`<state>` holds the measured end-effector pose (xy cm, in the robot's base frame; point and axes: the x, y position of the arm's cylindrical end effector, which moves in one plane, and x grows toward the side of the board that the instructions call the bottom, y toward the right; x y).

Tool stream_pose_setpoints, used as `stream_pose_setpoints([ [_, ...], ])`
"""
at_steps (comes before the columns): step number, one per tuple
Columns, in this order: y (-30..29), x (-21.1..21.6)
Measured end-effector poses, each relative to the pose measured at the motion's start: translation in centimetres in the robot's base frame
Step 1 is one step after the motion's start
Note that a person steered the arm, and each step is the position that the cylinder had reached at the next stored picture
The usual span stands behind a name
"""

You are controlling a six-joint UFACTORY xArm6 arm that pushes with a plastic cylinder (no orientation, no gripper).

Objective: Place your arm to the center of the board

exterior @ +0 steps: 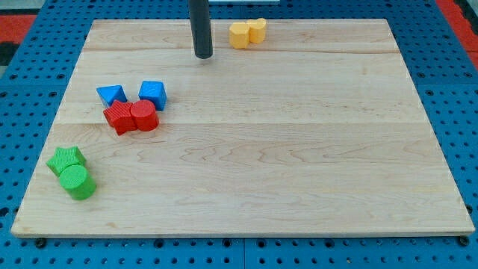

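Observation:
My tip (203, 55) touches the wooden board (299, 149) near the view's top, left of the middle. Two yellow blocks (247, 33) lie just to its right at the top edge, touching each other. A blue triangle-like block (111, 95) and a blue cube-like block (153, 94) lie at the left, well below my tip. A red block (118, 117) and a red cylinder (144, 116) touch each other just under the blue ones. A green star-like block (66, 159) and a green cylinder (78, 181) sit at the lower left.
The board lies on a blue perforated table (30, 45) with a red area at the top corners (15, 15).

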<state>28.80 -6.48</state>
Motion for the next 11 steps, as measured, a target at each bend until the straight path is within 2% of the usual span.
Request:
stream_pose_setpoints([
  [5, 2.9, 3.6],
  [9, 3.7, 9.6],
  [11, 3.7, 9.8],
])
